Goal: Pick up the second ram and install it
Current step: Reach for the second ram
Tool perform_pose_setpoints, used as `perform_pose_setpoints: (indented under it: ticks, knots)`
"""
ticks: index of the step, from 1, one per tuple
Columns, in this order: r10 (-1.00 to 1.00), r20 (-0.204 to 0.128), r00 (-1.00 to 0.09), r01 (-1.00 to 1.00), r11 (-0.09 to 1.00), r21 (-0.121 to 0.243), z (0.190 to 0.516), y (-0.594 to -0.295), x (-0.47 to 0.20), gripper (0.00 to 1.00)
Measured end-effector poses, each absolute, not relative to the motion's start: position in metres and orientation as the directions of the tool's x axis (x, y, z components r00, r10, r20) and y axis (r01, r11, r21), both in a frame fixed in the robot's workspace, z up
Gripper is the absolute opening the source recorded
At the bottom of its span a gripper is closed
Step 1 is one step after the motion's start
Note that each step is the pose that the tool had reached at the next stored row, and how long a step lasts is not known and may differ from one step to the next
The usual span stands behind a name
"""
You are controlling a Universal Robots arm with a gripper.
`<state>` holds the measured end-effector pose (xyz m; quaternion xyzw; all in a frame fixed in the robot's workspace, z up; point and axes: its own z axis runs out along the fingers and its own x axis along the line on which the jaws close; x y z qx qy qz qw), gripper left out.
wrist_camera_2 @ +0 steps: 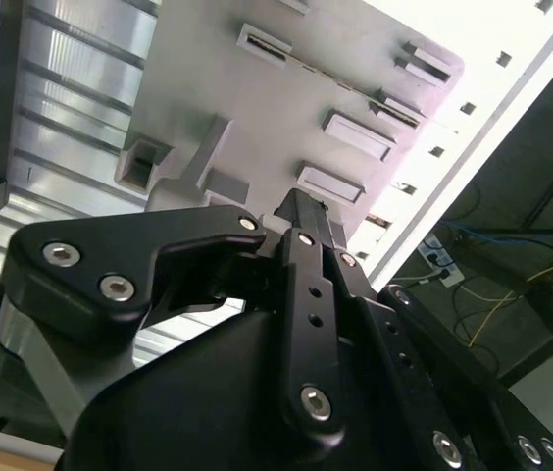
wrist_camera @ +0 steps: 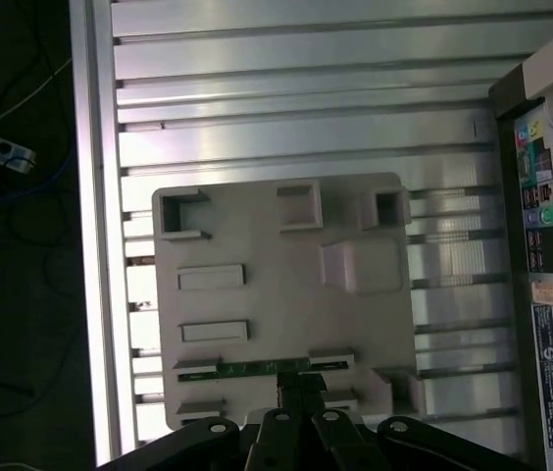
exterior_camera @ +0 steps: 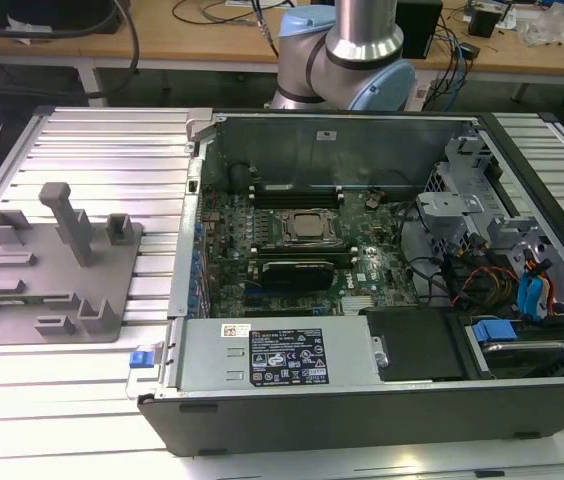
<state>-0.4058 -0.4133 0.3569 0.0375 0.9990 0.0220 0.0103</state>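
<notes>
The gripper (wrist_camera: 301,392) hangs above the grey holder tray (wrist_camera: 286,314); in both wrist views its fingers look drawn right together, with nothing between them. Directly under the fingertips in the first wrist view is the second ram (wrist_camera: 257,368), a thin green stick standing on edge in a narrow slot; that slot runs beside the tray's long edge opposite the row of square pockets; the stick is not lifted. How much air separates the gripper and the stick cannot be told.

The tray rests on the ribbed aluminium desk (wrist_camera: 306,98), towards the desk edge at the exterior view's left; just beside it, around the middle of the desk, lies the open computer case (exterior_camera: 362,430) with its motherboard facing up. The memory slots (exterior_camera: 297,190) run along the board's far side; whether one already holds a stick cannot be told. Beyond the case rises the robot arm (exterior_camera: 362,40).

As a judgement, the work is near its start; picking up and seating are both left.
</notes>
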Motion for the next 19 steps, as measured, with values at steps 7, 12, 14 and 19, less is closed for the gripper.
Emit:
perform_pose_setpoints:
  ticks: [7,12,14,19]
  knots:
    - [0.075,-0.013,-0.997,0.075,0.996,0.044,0.349,-0.415,-0.409,0.08]
    - [0.075,-0.01,-0.997,0.075,0.996,0.044,0.344,-0.415,-0.412,0.08]
    - [0.075,-0.01,-0.997,0.075,0.996,0.044,0.343,-0.415,-0.413,0.08]
    - [0.075,-0.009,-0.997,0.075,0.996,0.044,0.341,-0.415,-0.414,0.08]
